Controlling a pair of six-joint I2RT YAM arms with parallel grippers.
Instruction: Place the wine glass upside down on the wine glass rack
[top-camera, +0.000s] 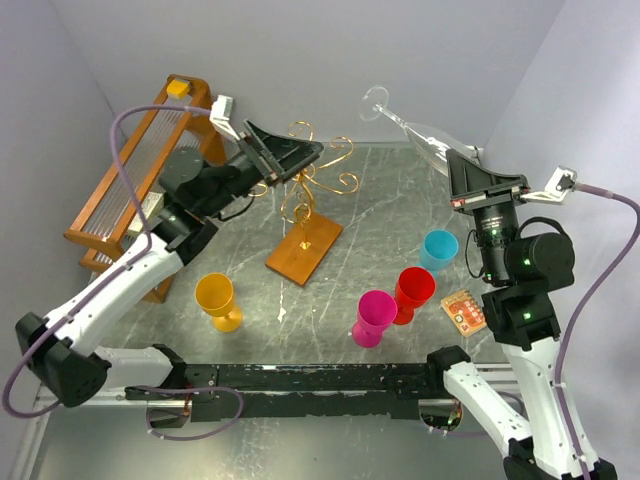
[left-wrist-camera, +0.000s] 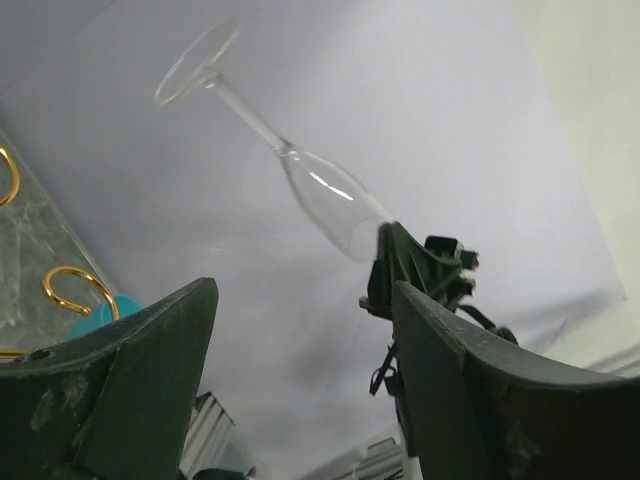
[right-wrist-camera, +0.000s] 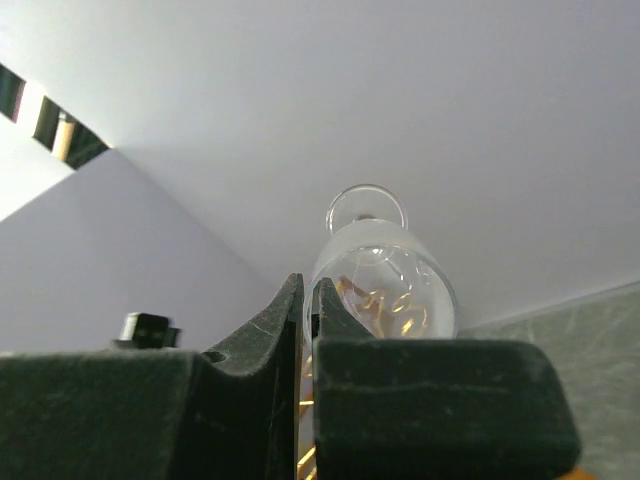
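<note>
One clear wine glass (top-camera: 425, 135) hangs in the air at the far right, held at the rim of its bowl by the right gripper (top-camera: 462, 165), whose fingers (right-wrist-camera: 345, 330) are pinched nearly together on the glass wall. The glass is tilted, with its foot pointing up and to the far left (the mouth faces the gripper). It is well apart from the single gold wire wine glass rack (top-camera: 303, 215), which stands on its brown wooden base (top-camera: 300, 255) at the middle of the marbled table (top-camera: 300, 300).

The left gripper (left-wrist-camera: 300, 300) sits just beside the rack's top scrolls on their left, its jaws spread wide with nothing between them.

Four plastic goblets stand nearer:
- a yellow one (top-camera: 218, 300) on the left
- a magenta one (top-camera: 374, 317)
- a red one (top-camera: 413, 292)
- a blue one (top-camera: 439, 250) on the right

One small orange packet (top-camera: 464, 311) lies right of the red goblet. One tall slatted wooden frame (top-camera: 125, 190) stands at the far left.
</note>
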